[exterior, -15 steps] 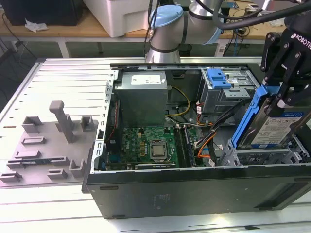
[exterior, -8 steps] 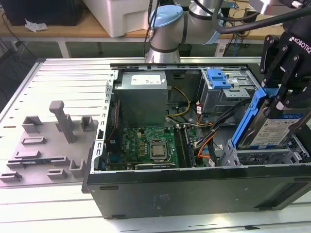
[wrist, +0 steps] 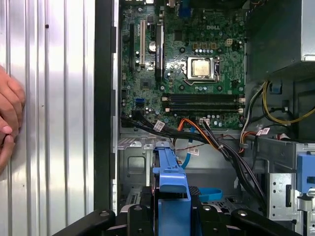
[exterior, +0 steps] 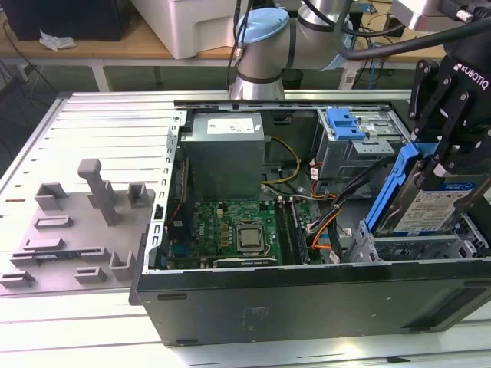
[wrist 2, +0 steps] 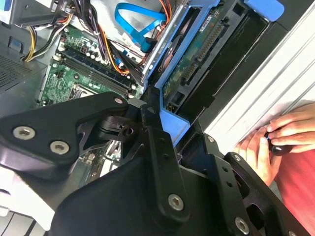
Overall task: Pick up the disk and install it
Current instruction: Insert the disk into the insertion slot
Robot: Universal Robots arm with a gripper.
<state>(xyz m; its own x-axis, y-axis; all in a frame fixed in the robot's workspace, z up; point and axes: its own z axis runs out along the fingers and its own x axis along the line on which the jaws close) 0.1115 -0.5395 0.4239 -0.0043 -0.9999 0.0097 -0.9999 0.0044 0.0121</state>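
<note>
We have the disk (exterior: 439,208) clenched in the end effector (exterior: 445,162), tilted at the drive bay (exterior: 406,247). Pickup's done, but it doesn't look seated yet.

Open computer case (exterior: 307,299) on a slotted metal table (exterior: 92,115).
Inside lie a green motherboard (exterior: 222,230) and grey power supply (exterior: 226,149); a grey tray (exterior: 77,230), perhaps a fixture, sits at the exterior view's left.

- White lettering runs along the gripper's (exterior: 445,165) housing.
- The disk (exterior: 446,211) between its fingers carries a blue-and-white label, print illegible.
- A small white mark sits on the motherboard (wrist: 182,64), beyond the fingertips.
</note>
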